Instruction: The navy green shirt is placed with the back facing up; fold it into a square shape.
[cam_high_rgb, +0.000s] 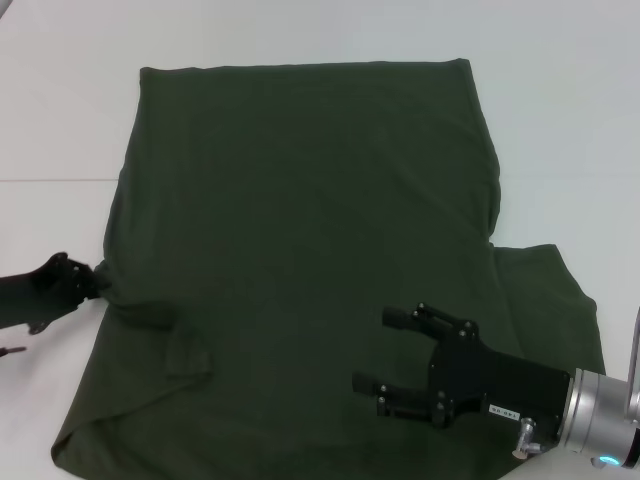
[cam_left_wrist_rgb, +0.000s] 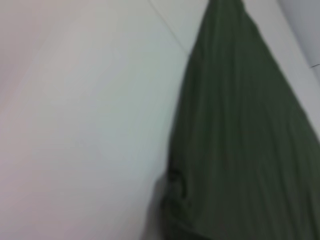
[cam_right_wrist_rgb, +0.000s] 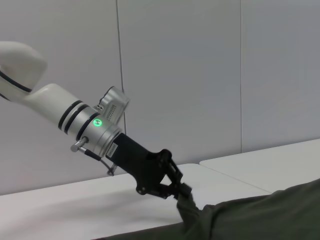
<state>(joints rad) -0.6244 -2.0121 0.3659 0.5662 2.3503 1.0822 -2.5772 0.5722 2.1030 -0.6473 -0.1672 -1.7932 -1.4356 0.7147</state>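
nearest to us in the head view, the right pincer (cam_high_rgb: 385, 352) hangs just over the near right part of the shirt (cam_high_rgb: 300, 230), its two black fingers spread apart and holding nothing. the shirt lies plain side up across the white worktop (cam_high_rgb: 60, 120), its far edge straight, one sleeve spilling out on the right and a small folded flap near the left front corner. at the shirt's left edge we see the left pincer (cam_high_rgb: 92, 283) pressed together on a bunched bit of cloth.

the right wrist view gives us what the head view cannot: the left arm from the side, silver wrist with a green light, black pincer (cam_right_wrist_rgb: 181, 191) pinching a raised peak of the shirt (cam_right_wrist_rgb: 260, 215) off the worktop (cam_right_wrist_rgb: 65, 210). behind it stands a pale grey panelled wall (cam_right_wrist_rgb: 190, 75).

the left wrist view shows only the shirt's (cam_left_wrist_rgb: 240, 140) edge running away over the bare worktop (cam_left_wrist_rgb: 80, 115), with a puckered knot of cloth close by; that arm's own fingers are out of its picture.
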